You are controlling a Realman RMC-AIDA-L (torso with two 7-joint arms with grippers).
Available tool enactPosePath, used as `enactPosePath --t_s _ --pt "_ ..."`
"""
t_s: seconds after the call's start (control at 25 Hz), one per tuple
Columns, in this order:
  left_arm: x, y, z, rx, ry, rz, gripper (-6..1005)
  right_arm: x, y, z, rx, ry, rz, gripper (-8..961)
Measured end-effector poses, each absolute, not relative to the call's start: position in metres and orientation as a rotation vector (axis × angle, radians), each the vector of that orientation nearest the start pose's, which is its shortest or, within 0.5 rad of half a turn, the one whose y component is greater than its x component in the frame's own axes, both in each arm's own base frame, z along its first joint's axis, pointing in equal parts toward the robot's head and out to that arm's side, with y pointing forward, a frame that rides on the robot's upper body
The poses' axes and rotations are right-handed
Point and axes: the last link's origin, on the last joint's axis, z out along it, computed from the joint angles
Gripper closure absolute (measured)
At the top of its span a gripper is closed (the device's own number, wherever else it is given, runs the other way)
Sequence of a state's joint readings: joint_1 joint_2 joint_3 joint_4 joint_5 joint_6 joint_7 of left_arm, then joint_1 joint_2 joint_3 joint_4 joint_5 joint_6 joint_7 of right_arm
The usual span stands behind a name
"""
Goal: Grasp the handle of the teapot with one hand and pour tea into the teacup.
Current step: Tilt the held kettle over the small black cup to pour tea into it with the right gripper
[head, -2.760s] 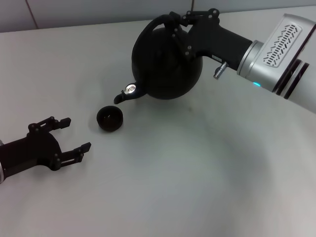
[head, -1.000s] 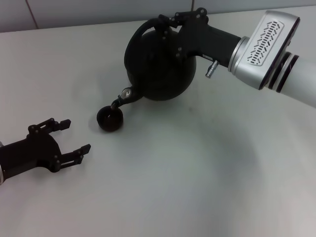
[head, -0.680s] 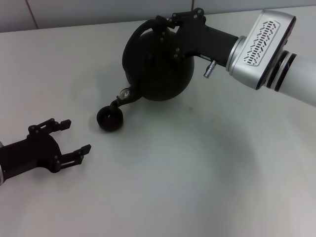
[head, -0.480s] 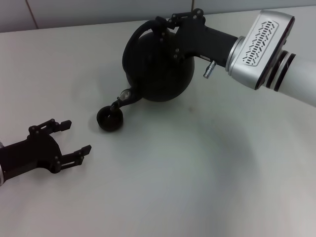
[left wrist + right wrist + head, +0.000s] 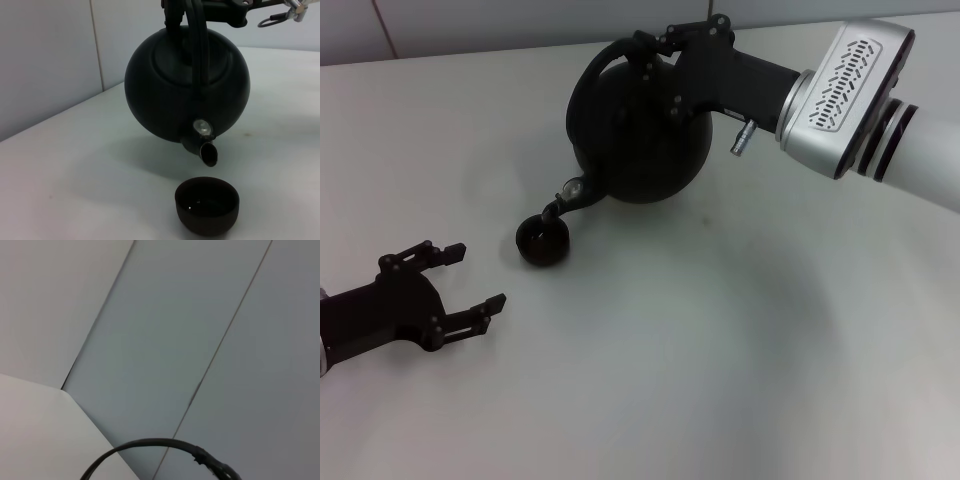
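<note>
The black round teapot (image 5: 635, 135) hangs in the air, held by my right gripper (image 5: 665, 55), which is shut on the arched handle (image 5: 603, 58) at its top. The pot is tilted, and its spout (image 5: 565, 205) points down just above the small black teacup (image 5: 543, 241) on the white table. In the left wrist view the teapot (image 5: 187, 95) is seen from the front, with its spout (image 5: 206, 152) over the far rim of the teacup (image 5: 206, 205) and the handle (image 5: 197, 45) running over the lid. My left gripper (image 5: 480, 275) rests open and empty near the table's left front.
The white table (image 5: 720, 350) spreads out to the right and front. A grey panelled wall (image 5: 520, 20) runs along the back edge. The right wrist view shows wall panels, part of the white table and a thin black arc (image 5: 150, 444).
Since 2.8 s ago my right gripper has carried the teapot left and tipped its spout down over the teacup. In the last second it has barely moved. The left arm is still.
</note>
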State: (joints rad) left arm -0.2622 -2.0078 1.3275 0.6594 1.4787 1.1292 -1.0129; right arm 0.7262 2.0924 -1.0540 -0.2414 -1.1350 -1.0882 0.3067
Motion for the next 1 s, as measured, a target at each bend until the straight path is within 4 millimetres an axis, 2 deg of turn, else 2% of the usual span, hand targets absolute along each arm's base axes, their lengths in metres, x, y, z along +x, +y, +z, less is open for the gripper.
enactPosePath --t_s 0.36,1.0 --pt "-0.3198 0.2946 -0.0301 -2.602 -0.372 -0.395 178 0.2099 0.4015 -0.0551 -2.280 -0.223 0.546 848" --pt "-0.3195 0.2942 -0.0306 -2.605 -0.371 -0.395 177 0.2071 0.4034 -0.0538 -2.278 -0.225 0.551 849"
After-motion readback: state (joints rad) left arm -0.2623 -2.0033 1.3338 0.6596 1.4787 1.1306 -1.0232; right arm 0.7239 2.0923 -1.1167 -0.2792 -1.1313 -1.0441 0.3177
